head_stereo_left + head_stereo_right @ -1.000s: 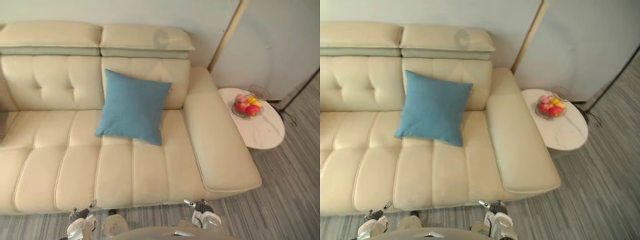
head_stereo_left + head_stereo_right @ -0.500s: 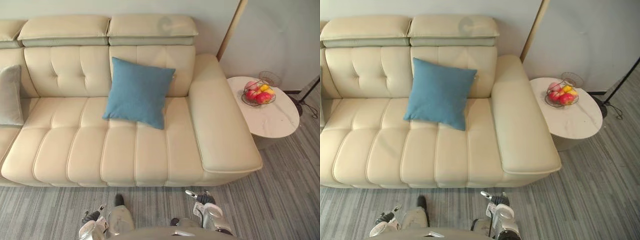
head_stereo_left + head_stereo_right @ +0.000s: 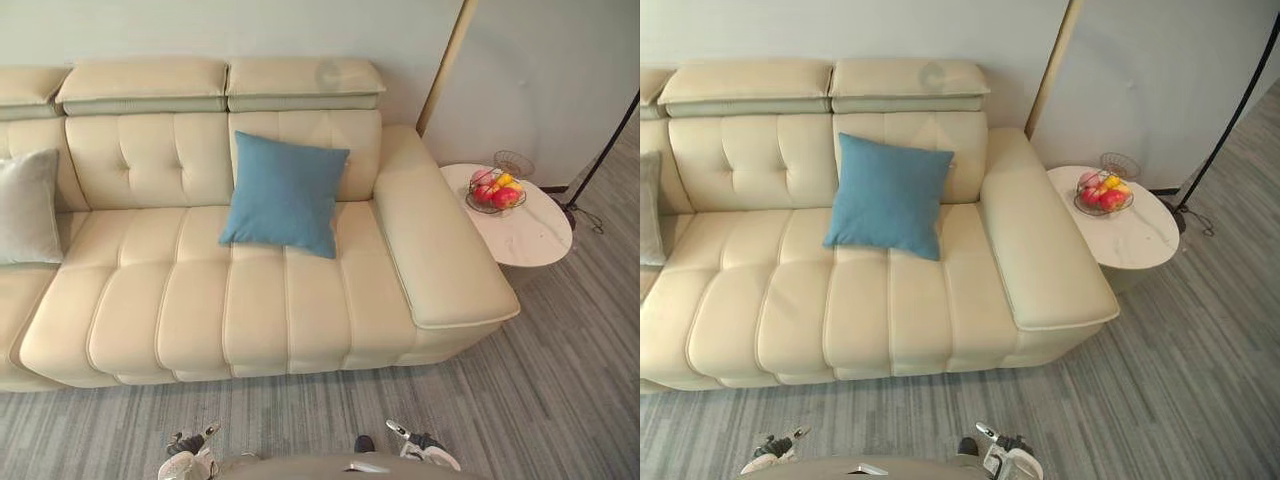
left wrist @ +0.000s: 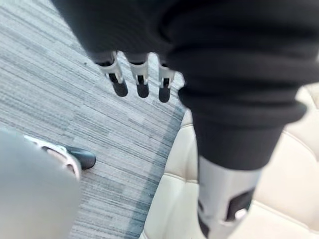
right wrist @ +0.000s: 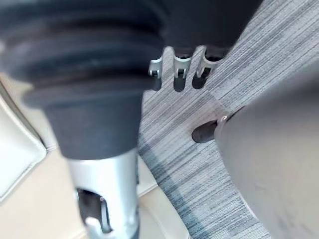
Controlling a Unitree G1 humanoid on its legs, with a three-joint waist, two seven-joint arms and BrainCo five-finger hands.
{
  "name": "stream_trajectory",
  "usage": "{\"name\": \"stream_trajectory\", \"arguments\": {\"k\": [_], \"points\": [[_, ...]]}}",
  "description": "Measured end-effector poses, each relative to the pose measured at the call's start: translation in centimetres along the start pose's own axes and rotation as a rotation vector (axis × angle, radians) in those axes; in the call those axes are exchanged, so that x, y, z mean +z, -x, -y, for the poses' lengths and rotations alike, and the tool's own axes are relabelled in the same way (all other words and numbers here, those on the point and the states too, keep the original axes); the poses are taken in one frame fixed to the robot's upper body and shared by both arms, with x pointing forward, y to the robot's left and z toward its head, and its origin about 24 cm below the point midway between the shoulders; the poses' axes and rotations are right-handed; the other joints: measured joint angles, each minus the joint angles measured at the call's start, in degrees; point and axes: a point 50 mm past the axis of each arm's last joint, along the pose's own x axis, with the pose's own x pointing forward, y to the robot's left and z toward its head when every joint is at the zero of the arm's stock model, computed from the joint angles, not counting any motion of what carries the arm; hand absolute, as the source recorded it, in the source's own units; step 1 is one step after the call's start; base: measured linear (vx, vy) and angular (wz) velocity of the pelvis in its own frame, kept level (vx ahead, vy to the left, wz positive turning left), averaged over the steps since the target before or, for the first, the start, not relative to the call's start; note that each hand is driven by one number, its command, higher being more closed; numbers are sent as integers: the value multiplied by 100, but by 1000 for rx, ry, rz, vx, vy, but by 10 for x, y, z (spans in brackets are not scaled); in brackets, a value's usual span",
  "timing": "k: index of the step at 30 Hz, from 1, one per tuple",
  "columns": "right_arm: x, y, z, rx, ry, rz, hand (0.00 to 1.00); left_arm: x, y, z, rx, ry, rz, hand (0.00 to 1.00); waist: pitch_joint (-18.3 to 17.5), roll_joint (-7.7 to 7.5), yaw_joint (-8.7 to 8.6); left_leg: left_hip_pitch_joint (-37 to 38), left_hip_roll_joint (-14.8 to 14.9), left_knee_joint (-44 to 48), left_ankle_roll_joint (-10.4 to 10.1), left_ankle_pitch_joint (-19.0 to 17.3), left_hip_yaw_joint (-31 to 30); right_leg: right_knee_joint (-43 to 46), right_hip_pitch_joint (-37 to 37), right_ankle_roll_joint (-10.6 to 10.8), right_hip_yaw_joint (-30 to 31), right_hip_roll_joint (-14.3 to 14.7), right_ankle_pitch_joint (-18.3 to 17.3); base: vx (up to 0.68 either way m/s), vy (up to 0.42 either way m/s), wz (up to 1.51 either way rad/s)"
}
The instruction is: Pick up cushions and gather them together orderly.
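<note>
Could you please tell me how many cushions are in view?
2. The blue cushion leans against the sofa back near the middle; the grey cushion stands at the left edge, partly cut off. Others may lie beyond that edge.

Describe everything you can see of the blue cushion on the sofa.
The blue cushion is square and plump, with pointed corners, in a plain, matte fabric that looks woven. It stands tilted: its lower edge rests on the seat of the cream sofa and its upper part leans on the tufted backrest, near the armrest end. Only the sofa touches it. The grey cushion sits well apart, towards the other end.
</note>
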Motion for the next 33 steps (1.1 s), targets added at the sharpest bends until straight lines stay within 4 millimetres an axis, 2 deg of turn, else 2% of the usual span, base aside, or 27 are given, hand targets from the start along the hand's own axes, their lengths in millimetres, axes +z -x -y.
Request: {"name": "stream_trajectory", "arguments": {"k": [1,3,4,26,29,33], "points": [[-2,0,2,-5,1,-11,0,-1,0,1,-3,-6,-6,0,-20,55,2,67,15,-146,-22,77,4,-11,0,-2,2,35,-2,-68,-52,-3],[-2,-1,4,-11,3,-15,0,-4,1,3,-10,-6,-17,0,-17,63,1,127,37,-292,-58,154,-1,-20,-6,-2,-2,80,-1,-49,-59,-2],[-9,1,3,-5,55,-23,0,0,0,3,-12,-3,-11,0,-4,-50,9,516,135,-514,-108,125,94,-164,218,26,74,242,-2,-23,-31,0],[-11,1,3,-4,38,-31,0,-2,1,8,-55,12,-13,0,-6,-54,45,495,155,-431,-104,120,9,-190,330,43,-125,202,11,-11,-7,2],[-12,1,4,-5,40,-32,0,-2,1,9,-72,17,-9,0,-5,-53,58,524,183,-398,-119,108,119,-220,348,71,-70,220,52,-62,-24,-12],[-12,2,4,-6,41,-32,0,-2,1,10,-84,32,-11,0,18,-19,104,592,326,-177,-207,-79,597,-411,349,40,384,381,226,-83,-30,-54]]}}
